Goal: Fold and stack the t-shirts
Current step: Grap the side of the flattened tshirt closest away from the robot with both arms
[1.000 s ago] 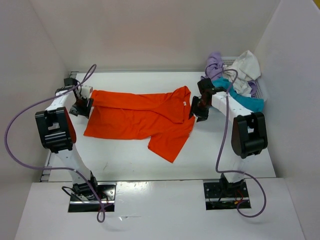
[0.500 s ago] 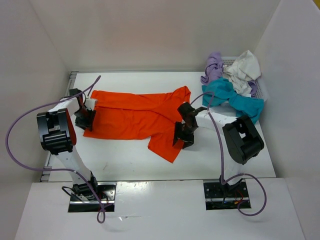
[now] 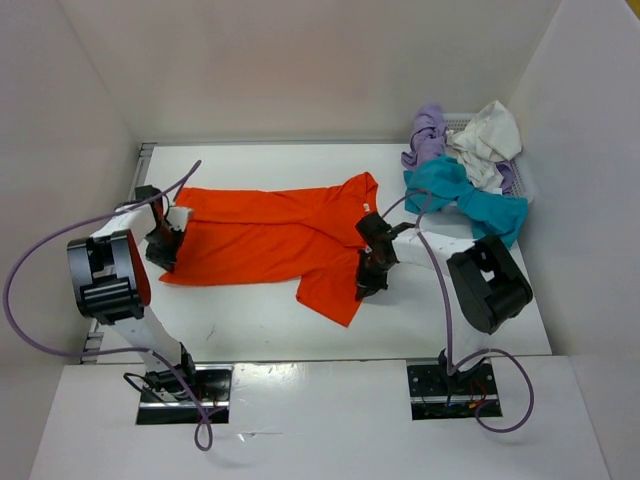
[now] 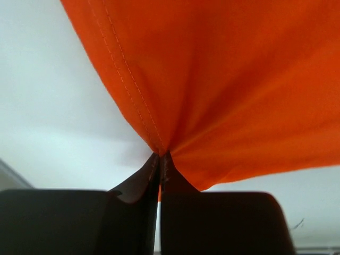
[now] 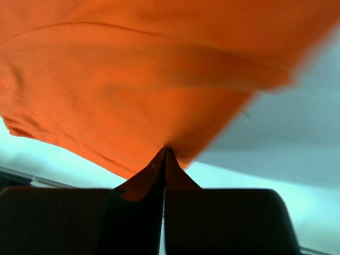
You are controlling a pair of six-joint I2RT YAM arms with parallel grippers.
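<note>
An orange t-shirt lies spread sideways across the white table. My left gripper is shut on its left hem, and the cloth bunches into the closed jaws. My right gripper is shut on the shirt's right sleeve edge; in the right wrist view the orange cloth is pinched at the tips. A teal-blue t-shirt, a lavender purple one and an off-white one lie piled at the back right.
A white mesh basket under the pile sits in the back right corner. White walls enclose the table on the left, back and right. Purple cables loop from both arms.
Both grippers closed on the orange shirt. The right arm swung from the shirt's collar side down to the sleeve; the left gripper moved slightly nearer along the hem.
</note>
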